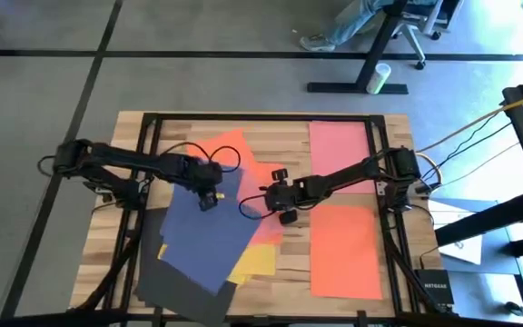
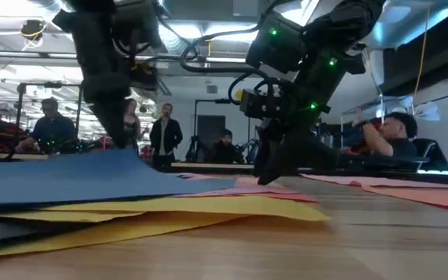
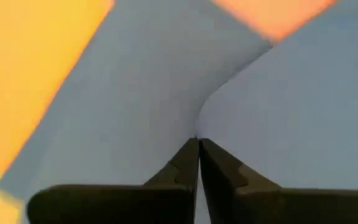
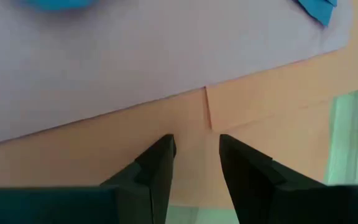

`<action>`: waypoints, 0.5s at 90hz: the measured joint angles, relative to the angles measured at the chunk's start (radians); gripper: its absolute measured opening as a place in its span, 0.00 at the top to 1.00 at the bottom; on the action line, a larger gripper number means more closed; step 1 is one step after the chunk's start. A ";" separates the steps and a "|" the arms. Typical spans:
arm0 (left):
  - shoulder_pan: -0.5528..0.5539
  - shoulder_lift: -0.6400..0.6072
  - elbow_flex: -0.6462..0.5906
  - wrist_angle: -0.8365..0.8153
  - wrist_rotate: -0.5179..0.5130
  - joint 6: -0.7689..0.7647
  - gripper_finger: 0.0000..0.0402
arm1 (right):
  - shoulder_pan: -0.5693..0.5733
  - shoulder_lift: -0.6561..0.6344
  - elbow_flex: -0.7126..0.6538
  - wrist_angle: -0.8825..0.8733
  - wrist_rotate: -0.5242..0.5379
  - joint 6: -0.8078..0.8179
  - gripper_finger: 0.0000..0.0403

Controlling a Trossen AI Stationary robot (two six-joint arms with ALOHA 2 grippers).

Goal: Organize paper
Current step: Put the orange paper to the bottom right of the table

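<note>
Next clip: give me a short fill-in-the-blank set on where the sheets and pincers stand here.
1. The left pincer is shut on a ____ sheet.
2. The right pincer is ____, over orange paper.
3. In the high view, the yellow sheets lie ____ the blue ones.

Missing words: blue; open; under

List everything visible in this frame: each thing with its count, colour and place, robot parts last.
navy blue sheets: 2, on top of the left pile
dark grey sheet: 1, under the pile, near table edge
yellow sheets: 2, peeking from under the pile
orange sheet: 1, pile's far side
pink sheet: 1, far right
orange-red sheet: 1, near right
table: 1, light wood
people: several, in the room behind
left gripper: shut on navy blue sheet
right gripper: open, over the pile's right edge
</note>
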 joint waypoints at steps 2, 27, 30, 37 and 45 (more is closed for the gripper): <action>0.004 -0.003 0.000 -0.015 -0.011 -0.001 1.00 | 0.000 0.000 0.000 0.000 0.000 0.000 0.70; 0.038 -0.004 0.000 -0.062 -0.129 -0.074 1.00 | 0.000 0.000 0.000 -0.001 0.000 0.000 0.70; 0.041 -0.004 0.000 -0.064 -0.144 -0.079 1.00 | 0.000 0.000 0.000 -0.001 0.000 0.000 0.70; 0.052 -0.004 0.000 -0.070 -0.158 -0.086 1.00 | 0.000 0.000 0.000 -0.001 0.000 0.000 0.70; 0.068 -0.004 0.000 -0.083 -0.171 -0.105 1.00 | 0.000 0.000 0.000 -0.002 0.000 0.000 0.70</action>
